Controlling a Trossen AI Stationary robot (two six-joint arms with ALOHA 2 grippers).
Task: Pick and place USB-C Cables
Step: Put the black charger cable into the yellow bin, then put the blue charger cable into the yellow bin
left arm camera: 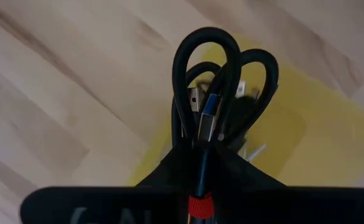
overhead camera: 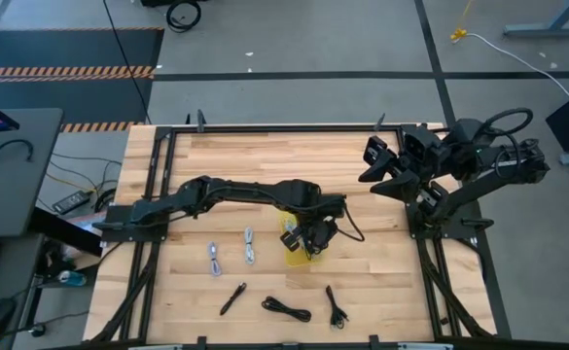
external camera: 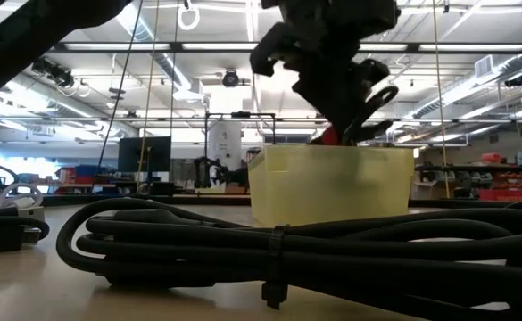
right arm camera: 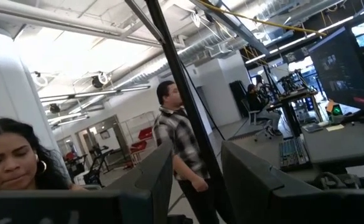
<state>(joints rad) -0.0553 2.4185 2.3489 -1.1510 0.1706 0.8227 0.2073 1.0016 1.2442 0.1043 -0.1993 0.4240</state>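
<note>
Left gripper (overhead camera: 313,238) was clamped on a looped black USB-C cable (left arm camera: 216,93) with a red tie, held over the yellow bin (overhead camera: 295,255) near the tabletop's middle. Right gripper (overhead camera: 381,167) sat raised by the far right corner, fingers apart, holding nothing. Other cables: two grey bundles (overhead camera: 231,253) left of the bin, three black ones (overhead camera: 286,309) along the near edge.

The pale, plank-jointed wooden surface (overhead camera: 265,156) looks smooth and matt. The small yellow translucent plastic bin (external camera: 332,183) has a soft sheen. The looped black rubbery cable bundle (left arm camera: 222,87) looks matt, with shiny metal plugs and a ribbed red tie (left arm camera: 200,204).
</note>
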